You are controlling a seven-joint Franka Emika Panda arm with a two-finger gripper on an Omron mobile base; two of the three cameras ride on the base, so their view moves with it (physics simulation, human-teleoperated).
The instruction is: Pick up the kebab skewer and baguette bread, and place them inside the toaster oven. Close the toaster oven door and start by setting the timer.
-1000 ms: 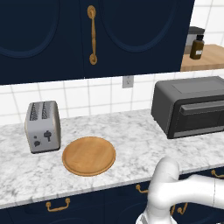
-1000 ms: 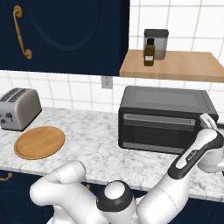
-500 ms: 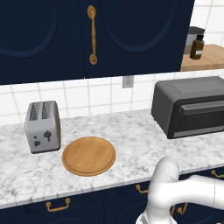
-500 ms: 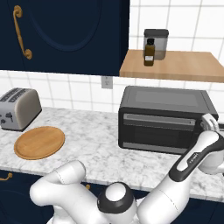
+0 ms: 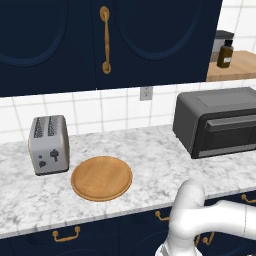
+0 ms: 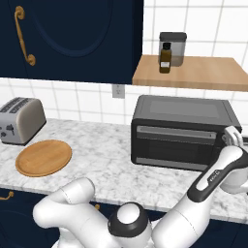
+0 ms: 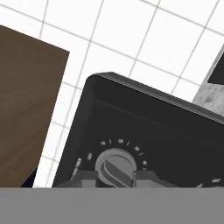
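The dark grey toaster oven [image 5: 220,122] [image 6: 184,131] stands at the right of the marble counter, and its door [image 6: 172,147] is closed. My gripper [image 6: 235,138] is at the oven's right front end. In the hand view the gripper [image 7: 114,175] is shut on the round timer knob [image 7: 116,165], with dial marks arcing above it on the dark control panel [image 7: 144,127]. The kebab skewer and baguette bread are hidden from view.
A silver two-slot toaster [image 5: 48,145] [image 6: 19,120] and a round wooden board [image 5: 101,178] [image 6: 43,157] sit at the left of the counter. A wooden shelf [image 6: 193,72] above the oven holds a brown bottle [image 6: 165,58] and a canister. Dark blue cabinets hang overhead.
My forearm has shifted slightly at the oven's right end. The oven, toaster and board have not moved.
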